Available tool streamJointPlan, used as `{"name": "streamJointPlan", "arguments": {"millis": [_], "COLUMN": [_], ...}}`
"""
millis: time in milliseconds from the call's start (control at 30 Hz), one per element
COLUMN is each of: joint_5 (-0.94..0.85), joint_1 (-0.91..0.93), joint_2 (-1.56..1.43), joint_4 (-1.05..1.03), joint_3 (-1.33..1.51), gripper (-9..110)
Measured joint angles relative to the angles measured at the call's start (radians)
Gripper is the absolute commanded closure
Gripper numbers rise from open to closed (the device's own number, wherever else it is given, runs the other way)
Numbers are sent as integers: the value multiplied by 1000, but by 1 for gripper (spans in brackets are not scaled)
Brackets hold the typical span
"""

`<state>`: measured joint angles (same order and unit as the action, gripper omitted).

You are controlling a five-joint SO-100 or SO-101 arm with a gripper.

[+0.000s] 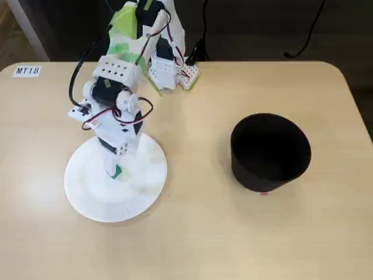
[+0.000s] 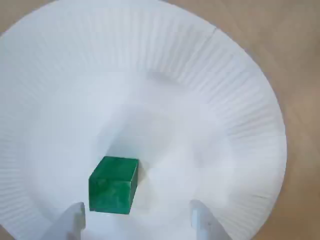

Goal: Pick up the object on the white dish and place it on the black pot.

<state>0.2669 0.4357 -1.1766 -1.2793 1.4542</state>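
Gripper tips: two white fingertips [image 2: 74, 216] poke up from the bottom edge of the wrist view, one on the left and one on the right. They stand wide apart, so the gripper [image 2: 137, 220] is open and holds nothing.
Cube: one small green cube [image 2: 113, 185] sits on the flat middle of the plate. In the wrist view it is just beside the left fingertip and closer to that one than to the right one. I cannot tell if it touches the tip.
Cube from the fixed view: only a bit of green [image 1: 118, 171] shows under the arm's tip, on the plate.
Plate: one round white paper plate [image 2: 210, 80] with little ribs all around its rim. In the fixed view it lies on the left part of the table [image 1: 192, 233].
Pot: one black round pot [image 1: 270, 152] with straight walls. It stands on the right part of the table in the fixed view, well apart from the plate.
Arm: one white and green robot arm [image 1: 116, 96] with red and black wires. It bends down over the plate, with its gripper low above it.
Label: one small white tag [image 1: 27, 71] with writing sits near the table's far left corner.
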Motion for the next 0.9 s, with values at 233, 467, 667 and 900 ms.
{"name": "streamJointPlan", "arguments": {"millis": [233,467,667,900], "joint_5": [0,-3,6,43], "joint_1": [18,15,38,58], "joint_2": [37,58,72,83], "joint_4": [23,49,81,97], "joint_3": [0,0,-3,-3], "gripper": [74,76,86,101]}}
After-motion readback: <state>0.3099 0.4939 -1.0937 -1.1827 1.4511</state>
